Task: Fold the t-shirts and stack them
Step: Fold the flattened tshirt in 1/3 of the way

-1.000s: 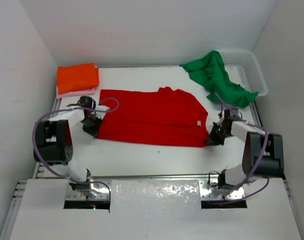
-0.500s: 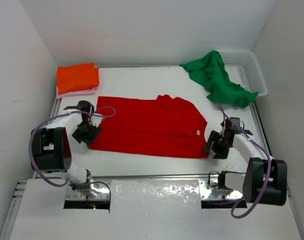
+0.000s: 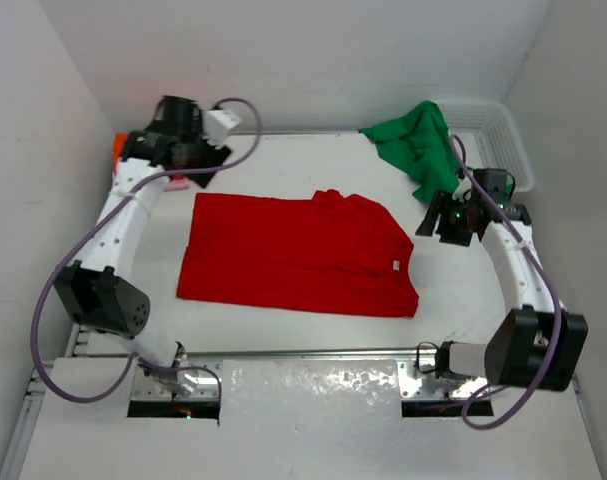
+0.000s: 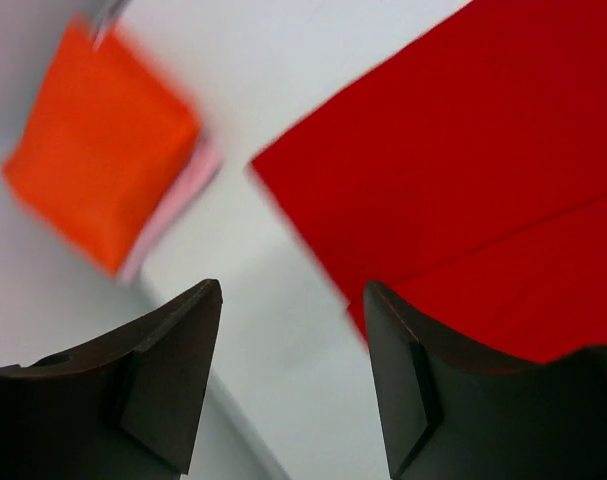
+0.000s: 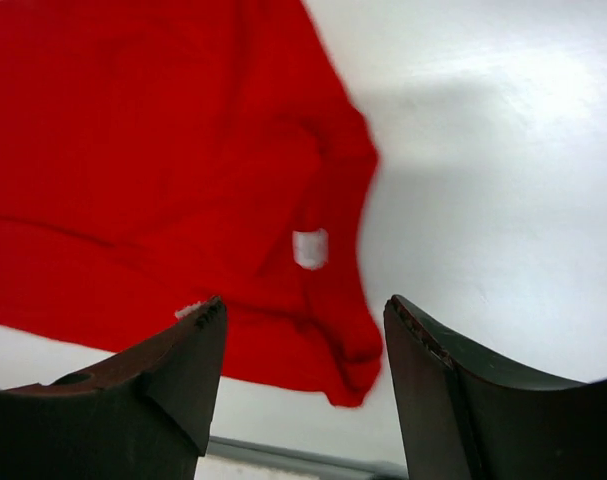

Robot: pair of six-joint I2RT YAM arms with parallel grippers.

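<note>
The red t-shirt (image 3: 298,255) lies flat and folded in the middle of the table, nothing holding it. It also shows as the red t-shirt (image 4: 463,170) and the red t-shirt (image 5: 153,150), its white label (image 5: 309,248) facing up. At the back left a folded orange t-shirt (image 4: 98,155) rests on a pink t-shirt (image 4: 178,205). My left gripper (image 3: 195,162) hovers beside that stack, open and empty (image 4: 291,290). The green t-shirt (image 3: 428,150) spills crumpled from the basket onto the table. My right gripper (image 3: 443,218) hangs open (image 5: 305,302) above the red shirt's right end.
A white mesh basket (image 3: 508,140) stands at the back right corner with the green shirt hanging over its rim. White walls close in the table on the left, back and right. The left arm stretches along the left edge.
Both grippers opened and let go of the red shirt's ends. The left arm rose and swung to the back left, the right rose toward the back right. The shirt settled flat.
</note>
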